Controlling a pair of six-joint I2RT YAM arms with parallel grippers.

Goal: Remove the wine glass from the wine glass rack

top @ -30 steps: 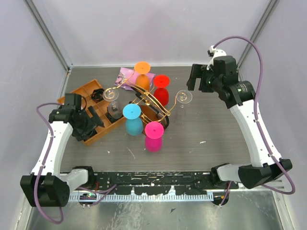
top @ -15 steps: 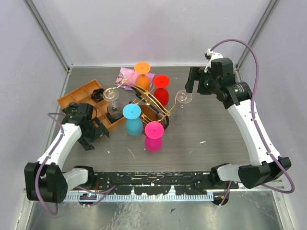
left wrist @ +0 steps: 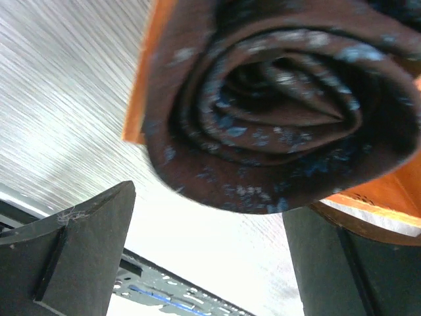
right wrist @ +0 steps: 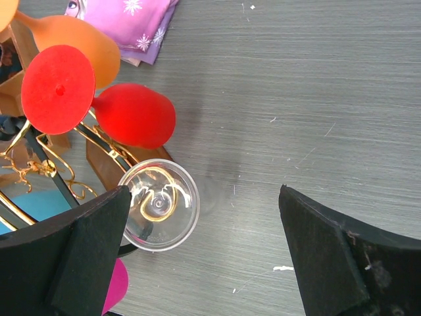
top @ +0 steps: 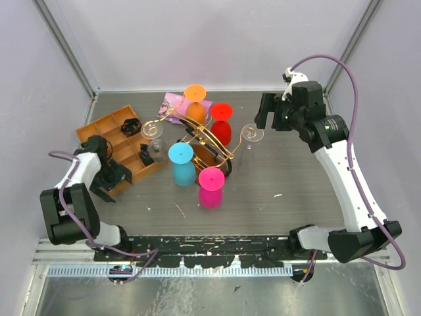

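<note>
My left arm has folded back toward its own side since a second ago. The left gripper (top: 110, 176) has come down lower by the tray's near edge. My right arm has barely shifted, and the rack (top: 204, 139) and its glasses have not moved.

The left gripper's jaws stand wide apart with nothing between them. A rolled dark cloth (left wrist: 263, 112) in the tray fills the wrist view just ahead of them. The right gripper (top: 268, 110) is also spread wide and holds nothing. It hovers over the table (top: 296, 171) to the right of the rack.

I count one rack and six glasses on it, all hanging foot-up. Four are coloured: orange (top: 195, 99), red (top: 222, 122), blue (top: 181, 161) and pink (top: 211, 184). Two are clear. The left clear glass (top: 153, 138) hangs beside the tray. The right clear glass (top: 252, 133) hangs at the rack's right scroll, nearest my right gripper, and nothing grips it. There is also one tray and one purple packet (top: 172, 102) behind the rack.
</note>
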